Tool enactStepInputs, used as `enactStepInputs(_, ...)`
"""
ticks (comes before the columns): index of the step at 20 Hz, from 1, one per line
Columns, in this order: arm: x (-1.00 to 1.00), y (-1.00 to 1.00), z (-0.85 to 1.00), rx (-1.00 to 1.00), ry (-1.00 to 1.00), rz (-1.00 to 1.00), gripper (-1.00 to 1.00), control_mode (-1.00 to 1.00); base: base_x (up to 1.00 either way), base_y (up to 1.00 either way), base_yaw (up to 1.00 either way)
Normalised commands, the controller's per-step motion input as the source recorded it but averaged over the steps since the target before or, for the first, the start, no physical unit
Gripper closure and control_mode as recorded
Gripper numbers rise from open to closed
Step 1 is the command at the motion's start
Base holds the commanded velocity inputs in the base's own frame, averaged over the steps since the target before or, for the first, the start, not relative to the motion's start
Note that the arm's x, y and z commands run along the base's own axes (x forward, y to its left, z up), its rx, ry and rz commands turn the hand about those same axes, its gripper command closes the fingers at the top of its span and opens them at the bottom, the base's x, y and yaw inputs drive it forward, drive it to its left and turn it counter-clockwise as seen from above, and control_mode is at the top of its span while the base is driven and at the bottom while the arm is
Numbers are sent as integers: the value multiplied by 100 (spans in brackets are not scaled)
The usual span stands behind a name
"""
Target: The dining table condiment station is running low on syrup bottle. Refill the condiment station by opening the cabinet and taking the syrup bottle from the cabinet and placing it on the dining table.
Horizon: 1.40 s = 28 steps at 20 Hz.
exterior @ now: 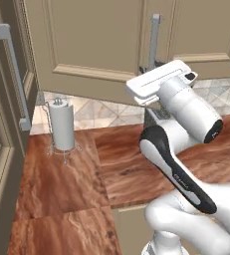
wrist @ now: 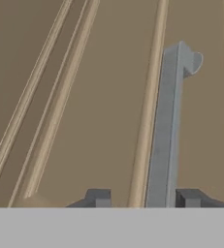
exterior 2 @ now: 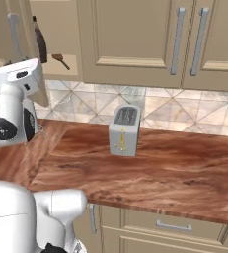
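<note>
While the arm is raised toward the wall units, the gripper [wrist: 143,198] is seen in the hand view set against the cabinet [wrist: 99,106], with the long grey bar handle [wrist: 168,131] running up between its two dark finger tips [wrist: 98,197]. The tips are drawn in only part of the way and are clamped on the lower part of that handle, one on each side of it. In the left base view the white hand is held level against the bottom of the same handle [exterior: 154,40], at the lower edge of the tan raised-panel door [exterior: 91,35]. In the right base view that door is seen swung slightly out from its frame, and through the gap a slim dark bottle [exterior 2: 40,42] is seen standing upright inside on a shelf, with a small brown utensil [exterior 2: 61,60] beside it. Whether that bottle is the syrup bottle cannot be told; no handle or label is made out.

Below the cabinets, a reddish-brown wood-grain worktop [exterior 2: 160,158] is laid against a tiled wall [exterior 2: 184,111]. A silver toaster [exterior 2: 124,130] is stood on it near the wall, and a paper towel roll [exterior: 63,128] on a wire stand is placed upright near the corner by a tall darker side unit [exterior: 4,124].
</note>
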Motion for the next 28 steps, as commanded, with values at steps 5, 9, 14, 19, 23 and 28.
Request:
enactStepInputs(5,-96,95,1,0,4,0,100,-100,0,0,0)
enactStepInputs(9,-97,82,-2,0,6,2,100,-100,0,0,0)
enactStepInputs(14,-69,42,-33,4,5,5,-100,-100,0,0,0)
enactStepInputs(19,-44,-65,15,30,0,18,-100,-100,0,0,0)
enactStepInputs(23,-9,-81,32,39,7,28,-100,-100,0,0,0)
enactStepInputs(28,59,-48,2,35,28,37,-100,-100,0,0,0)
